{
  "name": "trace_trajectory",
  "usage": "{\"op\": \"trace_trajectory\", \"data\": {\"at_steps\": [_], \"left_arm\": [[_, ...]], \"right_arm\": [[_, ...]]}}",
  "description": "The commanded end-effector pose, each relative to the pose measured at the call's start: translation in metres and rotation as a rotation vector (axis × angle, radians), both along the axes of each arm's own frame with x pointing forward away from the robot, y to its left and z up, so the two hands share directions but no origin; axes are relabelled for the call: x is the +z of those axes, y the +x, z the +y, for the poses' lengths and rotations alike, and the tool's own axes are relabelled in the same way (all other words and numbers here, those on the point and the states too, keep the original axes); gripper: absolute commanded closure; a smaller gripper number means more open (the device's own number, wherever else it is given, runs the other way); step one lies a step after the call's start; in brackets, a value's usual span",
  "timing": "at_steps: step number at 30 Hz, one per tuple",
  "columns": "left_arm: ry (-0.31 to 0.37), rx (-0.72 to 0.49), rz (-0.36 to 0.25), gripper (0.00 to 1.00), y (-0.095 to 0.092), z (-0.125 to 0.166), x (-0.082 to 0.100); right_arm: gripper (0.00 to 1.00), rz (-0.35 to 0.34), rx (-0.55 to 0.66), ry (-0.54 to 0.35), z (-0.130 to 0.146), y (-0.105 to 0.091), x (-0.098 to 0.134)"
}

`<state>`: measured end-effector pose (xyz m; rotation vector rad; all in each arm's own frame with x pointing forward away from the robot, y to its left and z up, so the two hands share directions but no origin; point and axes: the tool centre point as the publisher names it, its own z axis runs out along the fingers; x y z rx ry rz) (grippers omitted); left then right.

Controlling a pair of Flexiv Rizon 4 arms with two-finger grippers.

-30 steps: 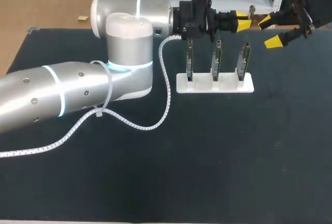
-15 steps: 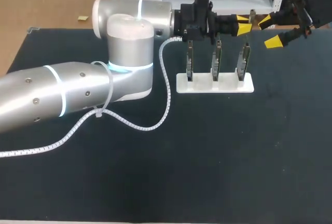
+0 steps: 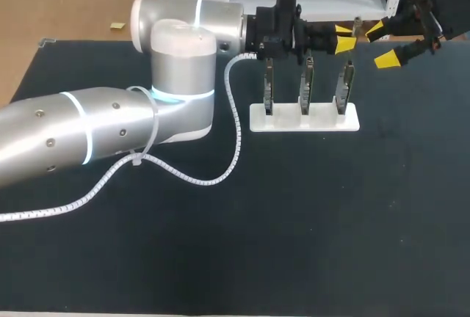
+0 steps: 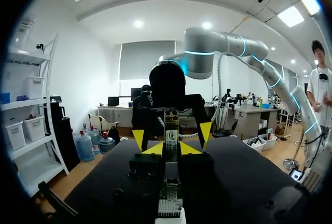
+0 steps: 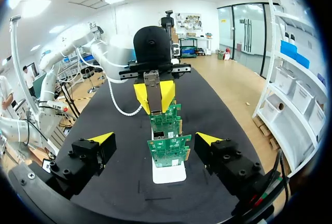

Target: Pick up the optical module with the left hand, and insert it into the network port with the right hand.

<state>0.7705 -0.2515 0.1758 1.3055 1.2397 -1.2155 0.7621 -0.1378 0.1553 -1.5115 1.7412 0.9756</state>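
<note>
Left gripper (image 3: 343, 38): yellow tips pinched on the grey metal optical module (image 5: 153, 86), one tip on each side. In my left wrist view the module (image 4: 171, 130) stands up between my fingertips (image 4: 155, 149). Wrist is horizontal and the fingers point along the table toward my right side. The gripper hangs over the row of three upright green circuit boards (image 3: 305, 86), near the one at the right end (image 3: 344, 82). Left arm (image 3: 110, 130) comes in low from the left, elbow bent up, forearm level across the far side of the table. A white spiral-wrapped cable (image 3: 235, 133) droops from it onto the black tabletop (image 3: 294, 221).

Right gripper (image 3: 382, 44): fingers spread wide, nothing between them. It sits at the far right corner, facing the left gripper, tips apart from it. From its wrist view the boards (image 5: 168, 151) line up in the white base stand (image 5: 168, 172) just ahead of it, with the left gripper (image 5: 154, 97) and the module beyond and above them.
</note>
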Motion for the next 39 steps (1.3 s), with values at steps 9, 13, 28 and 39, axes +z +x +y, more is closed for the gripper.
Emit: {"op": "trace_trajectory", "data": {"at_steps": [9,13,28,39], "left_arm": [[0.003,-0.008,0.005,1.00,0.005,-0.002,-0.001],[0.004,-0.003,0.013,1.00,0.005,-0.003,-0.002],[0.019,0.001,0.035,1.00,-0.002,-0.002,-0.007],[0.028,-0.005,0.040,1.00,-0.006,-0.003,-0.010]], "right_arm": [[0.00,-0.002,-0.001,0.000,0.000,-0.001,0.000],[0.00,-0.002,-0.001,0.000,0.000,-0.001,0.000],[0.00,-0.002,-0.001,0.000,0.000,-0.001,0.000],[0.00,-0.002,-0.001,0.000,0.000,-0.001,0.000]]}}
